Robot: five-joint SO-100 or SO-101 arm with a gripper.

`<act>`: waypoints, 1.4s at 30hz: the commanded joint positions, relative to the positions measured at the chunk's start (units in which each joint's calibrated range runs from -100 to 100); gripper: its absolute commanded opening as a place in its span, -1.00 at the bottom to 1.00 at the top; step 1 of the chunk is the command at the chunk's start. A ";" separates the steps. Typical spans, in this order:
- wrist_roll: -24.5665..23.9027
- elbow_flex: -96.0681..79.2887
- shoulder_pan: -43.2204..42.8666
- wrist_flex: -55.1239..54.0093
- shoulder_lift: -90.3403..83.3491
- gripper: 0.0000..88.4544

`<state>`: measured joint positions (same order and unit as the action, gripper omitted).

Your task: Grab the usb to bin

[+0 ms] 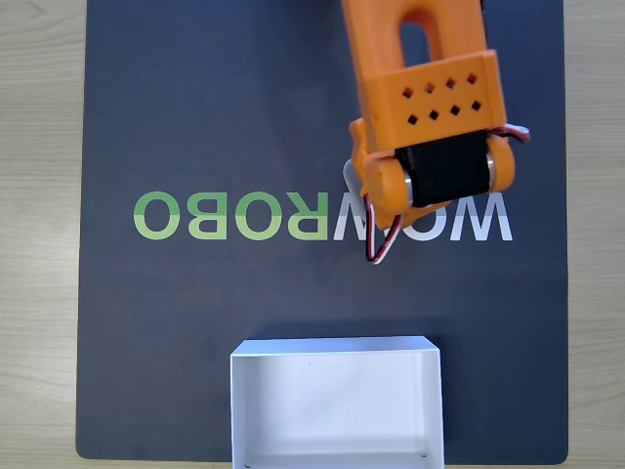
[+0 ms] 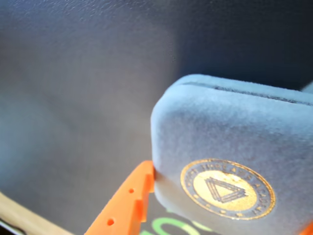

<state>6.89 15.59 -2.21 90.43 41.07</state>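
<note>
The usb (image 2: 230,171) sits between the fingers of the closing claw (image 2: 215,215), not yet gripped — fingertips cut off, bin (image 1: 335,354) partly cropped.

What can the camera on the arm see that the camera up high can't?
The wrist view shows the usb up close, with its gold triangle emblem, against an orange finger of the tool. The fixed view shows the white bin, the green and white lettering and the wooden table. Both show the dark mat and orange arm parts.
</note>
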 commanded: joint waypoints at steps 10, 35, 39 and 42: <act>3.41 0.22 0.78 -0.99 -13.65 -0.87; 12.82 -13.51 1.03 5.73 -10.34 0.18; 13.61 -12.88 2.04 5.47 -5.93 0.18; 13.61 -10.89 3.64 5.47 -3.39 0.18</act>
<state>20.31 1.76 0.27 95.69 37.10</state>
